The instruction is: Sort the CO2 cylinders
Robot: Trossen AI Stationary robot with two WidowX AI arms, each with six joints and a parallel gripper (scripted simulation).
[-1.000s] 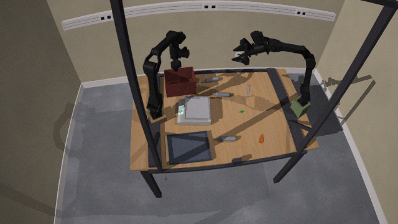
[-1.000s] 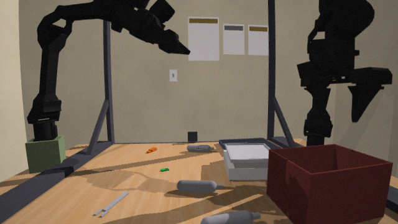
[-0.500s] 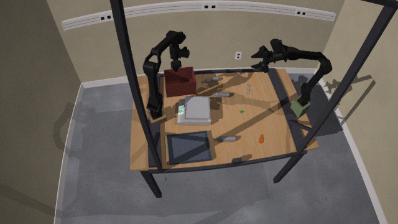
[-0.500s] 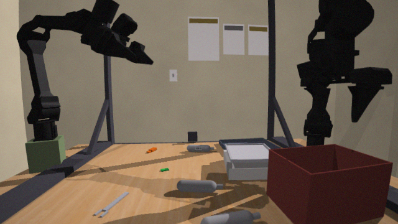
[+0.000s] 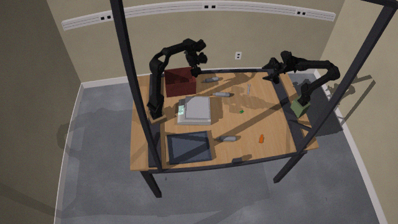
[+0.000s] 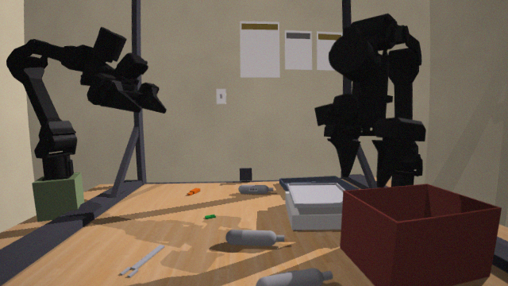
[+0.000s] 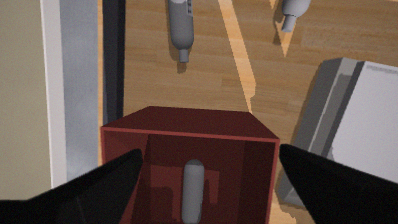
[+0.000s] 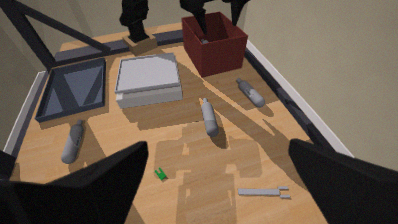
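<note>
Left gripper (image 5: 199,66) (image 6: 362,180) (image 7: 211,149) (image 8: 219,22) wide open, holding nothing, one cylinder (image 7: 193,192) between and apparently below its fingertips in the red bin (image 5: 180,88) (image 6: 440,246) (image 7: 200,134) (image 8: 225,57), right gripper (image 5: 267,73) (image 6: 152,111) (image 8: 218,144) also wide open and empty.

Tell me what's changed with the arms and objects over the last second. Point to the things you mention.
The right end effector (image 5: 264,72) (image 6: 152,110) (image 8: 219,147) drew back toward its base and lower. The left one (image 5: 199,66) (image 6: 363,179) (image 7: 211,150) (image 8: 219,29) shifted toward the right arm. The bin (image 5: 181,90) (image 6: 440,250) (image 7: 200,120) (image 8: 225,61), scale (image 5: 198,108) (image 6: 315,195) (image 7: 372,120) (image 8: 149,74) and tray (image 5: 189,162) (image 6: 309,179) (image 8: 75,112) stayed put.
</note>
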